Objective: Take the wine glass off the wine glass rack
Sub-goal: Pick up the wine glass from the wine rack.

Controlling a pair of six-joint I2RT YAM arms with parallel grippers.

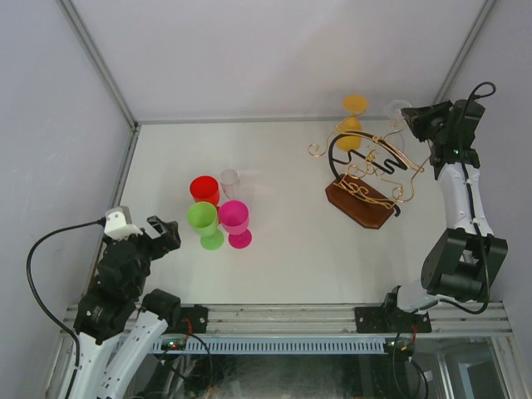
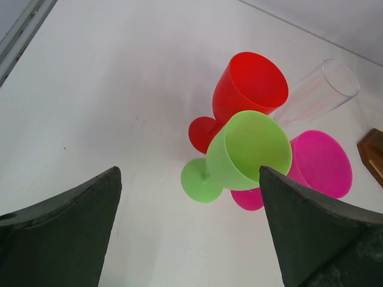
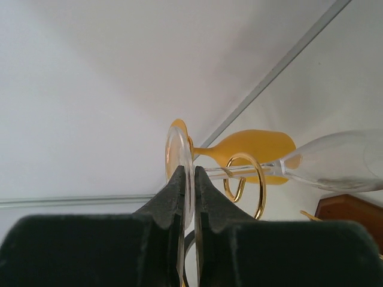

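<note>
The foot of a clear wine glass (image 3: 178,152) is pinched edge-on between the closed fingers of the right gripper (image 3: 188,176), which is raised at the far right of the table (image 1: 274,158) beside the rack (image 1: 366,179). In the right wrist view the glass's stem is seen crossing a gold curl (image 3: 244,177) of the rack, and its bowl is stretched out to the right above the wooden base (image 3: 350,212). The glass is not yet off the rack, though whether the stem rests on the wire cannot be told. An orange glass (image 3: 258,146) is seen just behind it among the gold arms. At the near left, the left gripper (image 2: 188,173) is held with its fingers spread wide and nothing between them. It is pointed at a tight cluster of upright glasses well apart from the rack. A green glass (image 2: 248,149) is nearest, with a red glass (image 2: 248,84) behind it, a pink glass (image 2: 320,161) to its right and a clear cup (image 2: 323,89) farthest back.
</note>
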